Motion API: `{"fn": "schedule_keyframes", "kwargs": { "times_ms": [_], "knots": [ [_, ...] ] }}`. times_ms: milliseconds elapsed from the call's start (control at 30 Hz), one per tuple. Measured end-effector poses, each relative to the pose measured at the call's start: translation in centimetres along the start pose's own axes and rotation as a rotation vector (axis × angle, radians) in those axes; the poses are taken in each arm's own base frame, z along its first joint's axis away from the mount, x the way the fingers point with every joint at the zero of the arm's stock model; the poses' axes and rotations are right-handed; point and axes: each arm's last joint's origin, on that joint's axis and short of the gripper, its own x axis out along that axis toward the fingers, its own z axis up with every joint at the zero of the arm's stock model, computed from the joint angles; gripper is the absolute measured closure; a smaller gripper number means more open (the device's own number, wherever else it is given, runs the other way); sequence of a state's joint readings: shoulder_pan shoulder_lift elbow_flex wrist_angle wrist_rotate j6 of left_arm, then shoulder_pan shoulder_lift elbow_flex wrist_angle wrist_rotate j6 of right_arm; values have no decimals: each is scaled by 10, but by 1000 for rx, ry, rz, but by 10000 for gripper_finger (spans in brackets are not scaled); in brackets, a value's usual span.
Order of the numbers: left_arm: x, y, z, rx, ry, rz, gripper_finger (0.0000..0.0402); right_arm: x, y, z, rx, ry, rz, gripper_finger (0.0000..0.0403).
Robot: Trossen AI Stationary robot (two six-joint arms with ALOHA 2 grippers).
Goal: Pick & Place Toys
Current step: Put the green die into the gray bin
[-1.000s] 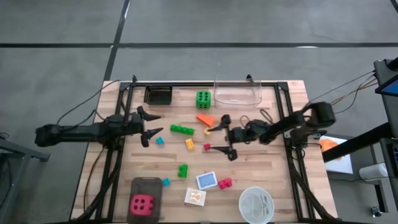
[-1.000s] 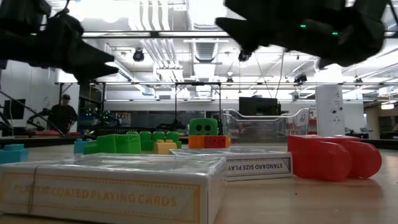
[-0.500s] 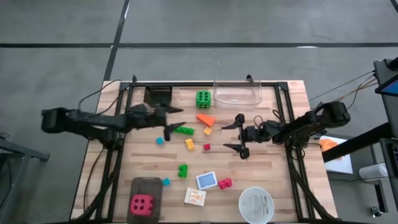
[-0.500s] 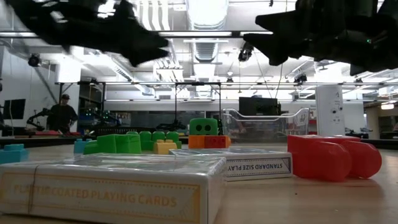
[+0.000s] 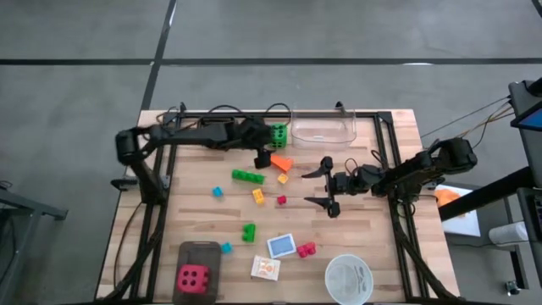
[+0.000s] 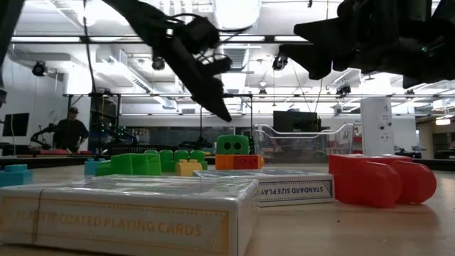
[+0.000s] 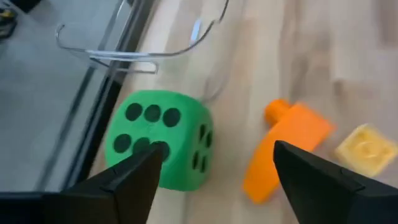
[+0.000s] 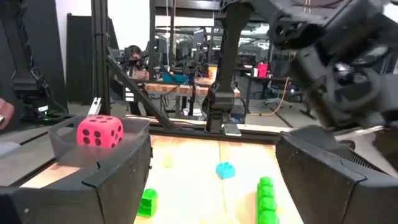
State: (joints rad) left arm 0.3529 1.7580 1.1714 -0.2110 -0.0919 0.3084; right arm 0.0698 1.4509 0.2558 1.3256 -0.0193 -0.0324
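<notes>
Here the left pincer (image 5: 264,151), fingers apart, hovers beside the green die (image 5: 277,133) at the tabletop's (image 5: 373,246) far edge; centring before closing looks wise. The right pincer (image 5: 322,186) waits agape mid-table.

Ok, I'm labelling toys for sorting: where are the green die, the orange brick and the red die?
green die (image 7: 163,137), left wrist view, on its dotted top face.
orange brick (image 7: 283,146), left wrist view, mid-body.
red die (image 5: 194,277), high view, on its top face.

Left gripper (image 5: 264,152) open, arm outstretched, right gripper (image 5: 320,186) open, hovering
</notes>
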Motion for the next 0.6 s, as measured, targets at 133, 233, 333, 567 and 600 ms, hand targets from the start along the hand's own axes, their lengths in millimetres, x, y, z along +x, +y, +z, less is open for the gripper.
{"fn": "schedule_keyframes", "kwargs": {
  "times_ms": [133, 233, 333, 567, 600],
  "knots": [
    [13, 1, 9, 95, 75, 66, 46, 0, 1, -3, 8, 26, 3, 69],
    [21, 0, 10, 145, 110, 75, 11, 0, 1, -4, 14, 44, 3, 69],
    [28, -1, 10, 167, 141, 107, 12, 0, 1, -5, 23, 50, 5, 69],
    [44, 1, 5, 237, 186, 196, 28, 0, 1, -6, 23, 62, 5, 69],
    [46, 2, 5, 243, 182, 203, 28, 0, 1, -6, 23, 63, 5, 69]
  ]
}}
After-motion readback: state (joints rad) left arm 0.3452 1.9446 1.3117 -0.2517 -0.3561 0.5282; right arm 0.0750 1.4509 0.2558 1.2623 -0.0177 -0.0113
